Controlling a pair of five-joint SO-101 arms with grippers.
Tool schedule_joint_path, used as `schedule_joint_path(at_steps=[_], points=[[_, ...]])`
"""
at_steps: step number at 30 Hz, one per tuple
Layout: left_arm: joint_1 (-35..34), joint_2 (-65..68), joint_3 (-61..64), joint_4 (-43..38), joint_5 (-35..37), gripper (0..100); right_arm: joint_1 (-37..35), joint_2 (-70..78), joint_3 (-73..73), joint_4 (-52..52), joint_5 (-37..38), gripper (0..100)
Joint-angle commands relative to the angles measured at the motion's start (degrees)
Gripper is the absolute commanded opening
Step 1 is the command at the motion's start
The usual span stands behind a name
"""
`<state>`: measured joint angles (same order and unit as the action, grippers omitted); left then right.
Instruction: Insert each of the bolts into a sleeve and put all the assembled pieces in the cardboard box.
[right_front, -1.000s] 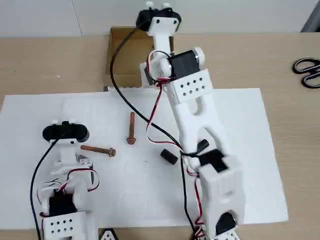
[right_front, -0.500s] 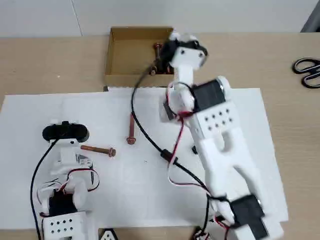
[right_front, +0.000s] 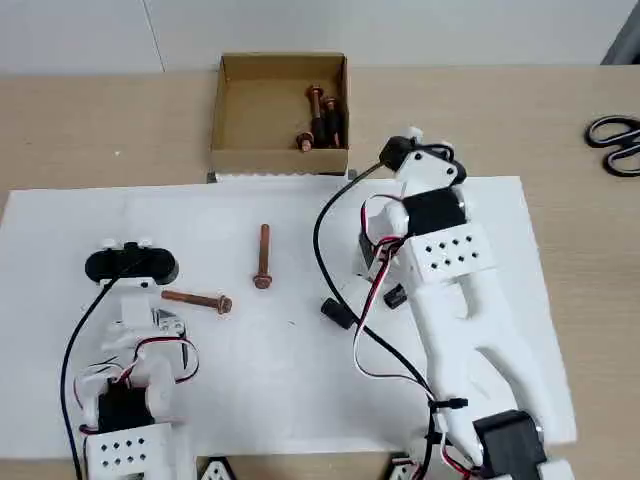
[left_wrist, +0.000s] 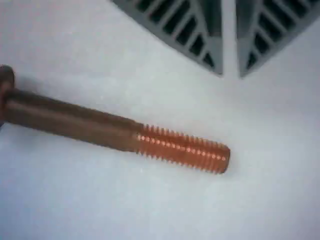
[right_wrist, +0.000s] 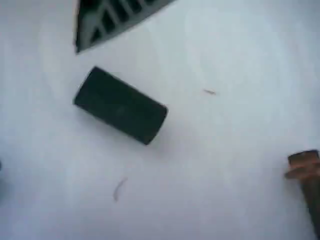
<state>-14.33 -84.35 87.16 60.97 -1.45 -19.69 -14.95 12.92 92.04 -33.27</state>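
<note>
Two loose copper bolts lie on the white paper: one upright in the picture (right_front: 263, 255), one lying crosswise (right_front: 197, 299). In the left wrist view the crosswise bolt (left_wrist: 115, 132) shows its threaded end just short of my left gripper (left_wrist: 229, 67), which is shut and empty. Two black sleeves (right_front: 338, 313) (right_front: 395, 296) rest beside the right arm. My right gripper (right_front: 372, 265) hangs low over the paper under its arm; its wrist view has a sleeve (right_wrist: 120, 105) close by and a bolt head (right_wrist: 305, 167). The cardboard box (right_front: 235, 110) holds assembled bolts (right_front: 320, 118).
The white paper (right_front: 120, 215) covers the middle of the wooden table. Scissors (right_front: 615, 145) lie at the far right edge. The left arm's body (right_front: 130, 400) stands at the front left, and the right arm's long body (right_front: 460, 330) crosses the paper's right half.
The right arm has drawn back from over the cardboard box to the paper near the sleeves, leaving an assembled piece in the box. The left arm has kept still.
</note>
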Motion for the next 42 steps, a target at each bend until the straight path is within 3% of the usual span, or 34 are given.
schedule_joint_path(at_steps=[1,12,22,42], points=[[-0.1,-0.4,-0.3,-0.7,0.4,1,0.4,-2.2,3.9,-5.5,-2.0,11.1],[-0.4,-0.5,-0.3,0.0,0.4,1,0.7,-2.2,10.5,-12.8,-2.7,11.2],[-0.4,-0.5,-0.3,0.0,0.4,1,9.0,-2.2,10.5,-12.4,-5.6,11.2],[-0.4,-0.5,-0.3,0.0,0.4,1,8.9,8.5,10.2,-14.1,-10.0,11.2]])
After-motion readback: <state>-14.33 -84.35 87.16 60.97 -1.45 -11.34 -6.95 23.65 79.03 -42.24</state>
